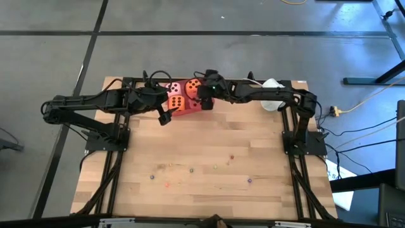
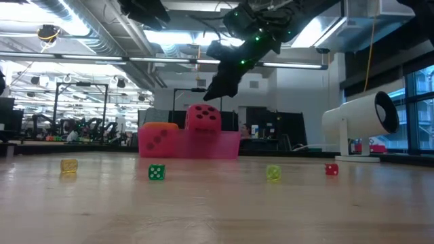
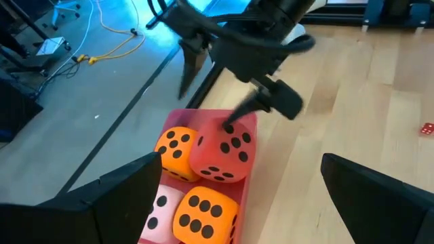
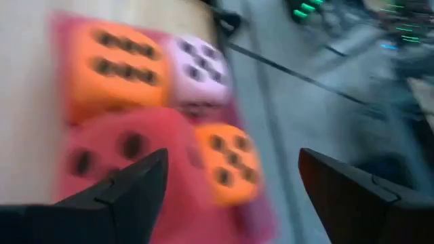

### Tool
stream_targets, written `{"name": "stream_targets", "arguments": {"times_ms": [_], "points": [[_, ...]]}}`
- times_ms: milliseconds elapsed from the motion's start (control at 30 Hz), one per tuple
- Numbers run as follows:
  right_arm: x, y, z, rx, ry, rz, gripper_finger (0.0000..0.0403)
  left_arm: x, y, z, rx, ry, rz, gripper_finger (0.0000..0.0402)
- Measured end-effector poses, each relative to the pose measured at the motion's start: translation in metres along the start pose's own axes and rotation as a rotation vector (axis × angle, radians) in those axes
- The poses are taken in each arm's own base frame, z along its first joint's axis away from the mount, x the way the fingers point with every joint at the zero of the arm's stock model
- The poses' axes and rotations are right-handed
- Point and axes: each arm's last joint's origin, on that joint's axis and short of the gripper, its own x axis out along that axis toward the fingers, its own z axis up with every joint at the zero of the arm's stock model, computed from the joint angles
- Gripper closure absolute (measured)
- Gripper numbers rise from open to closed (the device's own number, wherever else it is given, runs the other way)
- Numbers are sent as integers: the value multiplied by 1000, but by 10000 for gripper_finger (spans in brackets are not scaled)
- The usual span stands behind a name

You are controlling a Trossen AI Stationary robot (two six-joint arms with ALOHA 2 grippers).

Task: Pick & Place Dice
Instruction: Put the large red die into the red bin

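All four dice (image 3: 203,183) already sit in the red tray (image 3: 248,179) at the bench's far edge, the red one perched high, with the right claw (image 3: 234,102) spread just above it and the left claw (image 1: 166,116) wide apart nearby, so little seems left.

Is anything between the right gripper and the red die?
Nothing: in the left wrist view the right gripper hangs open just above the red die, with only air between them.

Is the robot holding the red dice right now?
No, the red dice sits in the tray with nothing gripping it.
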Motion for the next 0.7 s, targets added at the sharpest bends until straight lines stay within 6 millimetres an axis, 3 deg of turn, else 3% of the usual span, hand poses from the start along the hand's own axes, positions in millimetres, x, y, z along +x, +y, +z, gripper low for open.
{"name": "stream_targets", "arguments": {"times_ms": [67,200,300,467,700], "points": [[0,0,-3,3,41,-4,90,0,0,0,0,0,0,2],[0,7,-13,82,17,254,126,0,0,0,1,0,0,2],[0,7,-11,104,-11,279,165,0,0,0,0,0,0,2],[5,0,-14,118,-11,213,255,0,0,0,0,0,-2,2],[33,5,-41,169,47,313,386,0,0,0,0,0,-13,2]]}}
